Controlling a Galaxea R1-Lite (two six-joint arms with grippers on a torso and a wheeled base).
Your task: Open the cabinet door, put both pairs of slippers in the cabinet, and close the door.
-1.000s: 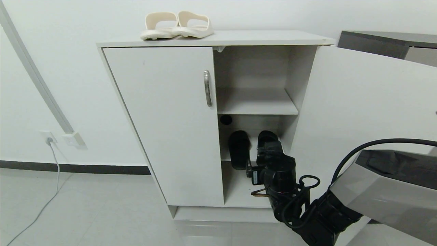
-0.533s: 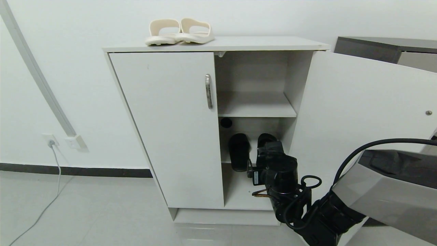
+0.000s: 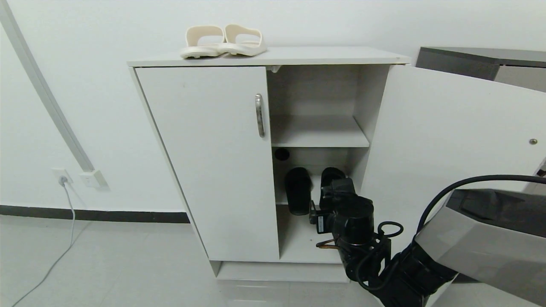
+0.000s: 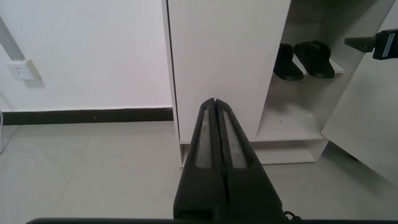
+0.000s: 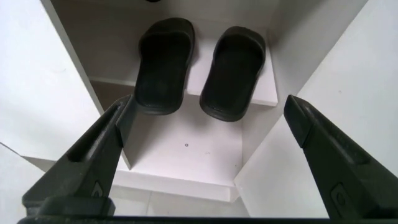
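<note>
A pair of cream slippers (image 3: 222, 40) lies on top of the white cabinet (image 3: 324, 54). Its right door (image 3: 448, 140) stands open and its left door (image 3: 213, 162) is closed. A pair of black slippers (image 3: 298, 189) (image 5: 165, 65) rests side by side on the middle shelf inside. My right gripper (image 3: 337, 187) (image 5: 208, 109) hangs just in front of that shelf, open, with nothing between its fingers. My left gripper (image 4: 214, 102) is shut and empty, well above the floor in front of the closed door.
The upper shelf (image 3: 318, 132) and the bottom compartment (image 5: 186, 149) hold nothing. A grey unit (image 3: 482, 62) stands behind the open door. A wall socket with a cable (image 3: 64, 177) is at the far left, with bare floor (image 3: 106, 264) below.
The head camera has shifted, so the cabinet sits a little lower in the picture. My right gripper has drawn back slightly from the black slippers.
</note>
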